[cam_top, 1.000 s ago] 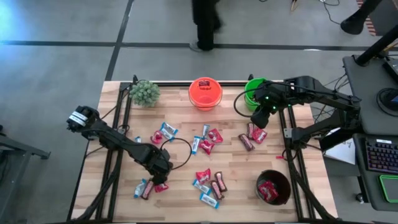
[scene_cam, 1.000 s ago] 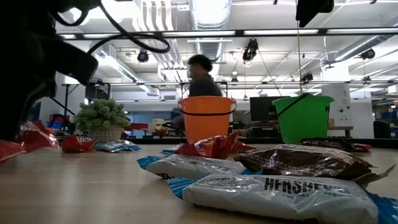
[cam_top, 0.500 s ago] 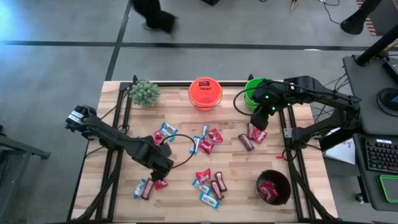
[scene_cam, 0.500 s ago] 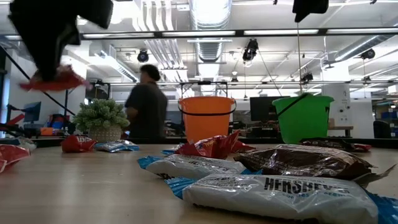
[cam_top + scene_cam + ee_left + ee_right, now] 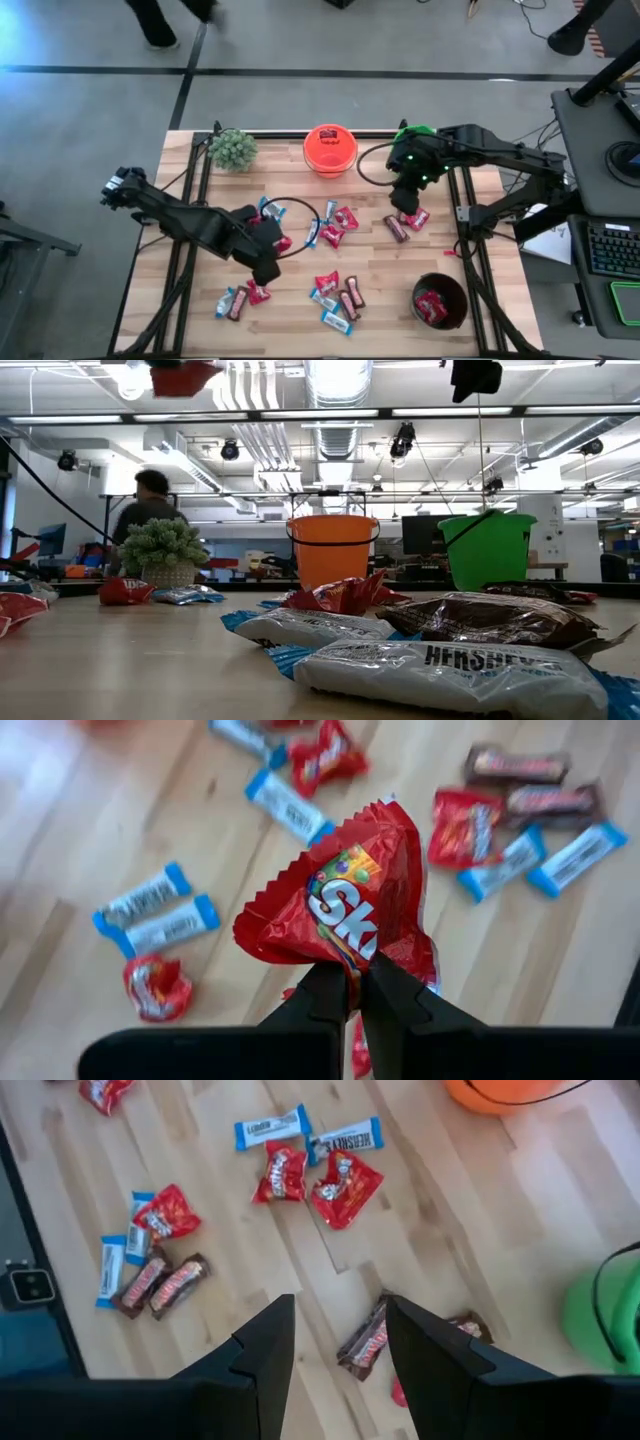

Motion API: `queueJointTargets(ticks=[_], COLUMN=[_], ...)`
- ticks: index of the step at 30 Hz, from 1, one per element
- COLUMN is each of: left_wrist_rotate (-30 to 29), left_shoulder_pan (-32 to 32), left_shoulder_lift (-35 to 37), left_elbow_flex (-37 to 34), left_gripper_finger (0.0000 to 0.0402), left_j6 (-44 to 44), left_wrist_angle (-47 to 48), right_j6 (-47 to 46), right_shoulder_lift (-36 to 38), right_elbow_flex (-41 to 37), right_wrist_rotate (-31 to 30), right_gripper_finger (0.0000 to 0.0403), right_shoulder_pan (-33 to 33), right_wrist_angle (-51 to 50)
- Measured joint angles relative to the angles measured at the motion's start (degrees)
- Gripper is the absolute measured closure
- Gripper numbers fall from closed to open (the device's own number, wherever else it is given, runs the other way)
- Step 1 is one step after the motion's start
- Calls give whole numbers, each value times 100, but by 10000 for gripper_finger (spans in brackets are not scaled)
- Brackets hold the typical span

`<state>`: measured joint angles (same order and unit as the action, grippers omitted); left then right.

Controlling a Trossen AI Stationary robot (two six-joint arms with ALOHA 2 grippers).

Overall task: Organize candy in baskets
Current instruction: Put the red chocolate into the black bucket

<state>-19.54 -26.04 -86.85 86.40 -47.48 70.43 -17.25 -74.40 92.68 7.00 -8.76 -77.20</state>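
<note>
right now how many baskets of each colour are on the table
orange basket: 1
green basket: 1
black basket: 1
total: 3

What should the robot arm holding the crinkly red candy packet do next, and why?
Probably carry it toward the black round basket, which already holds red packets. The left gripper is shut on the crinkly red candy packet and has it lifted off the wooden table, so the pick looks done. The right gripper hangs open over dark brown bars.
</note>
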Motion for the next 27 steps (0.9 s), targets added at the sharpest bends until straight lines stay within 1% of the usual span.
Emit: queueJointTargets(ticks=[4,7,9,14,18,21,24,27], left_wrist_rotate=[-326,-551,-707,-940,-1060,-1094,-1099,-1101], left_shoulder_pan=[12,30,37,61,66,66,66,66], left_shoulder_lift=[0,0,0,0,0,8,19,26], left_elbow_flex=[376,671,842,1209,1382,1420,1418,1416], left_gripper_finger=[401,401,401,401,401,401,401,401], left_j6=[189,344,460,772,966,1012,1012,1014], left_wrist_angle=[4,7,32,187,359,528,634,701], right_j6=[183,289,182,186,163,180,141,141], right_shoulder_lift=[-159,-235,-263,-435,-624,-785,-943,-1049], right_elbow_flex=[0,0,0,-1,0,0,0,-2], right_wrist_rotate=[202,202,209,216,218,487,581,758], right_gripper_finger=[252,252,252,258,271,274,265,248], right_shoulder_pan=[1,1,1,-9,-13,-17,-14,-13], right_wrist_angle=[62,158,170,231,297,337,363,379])
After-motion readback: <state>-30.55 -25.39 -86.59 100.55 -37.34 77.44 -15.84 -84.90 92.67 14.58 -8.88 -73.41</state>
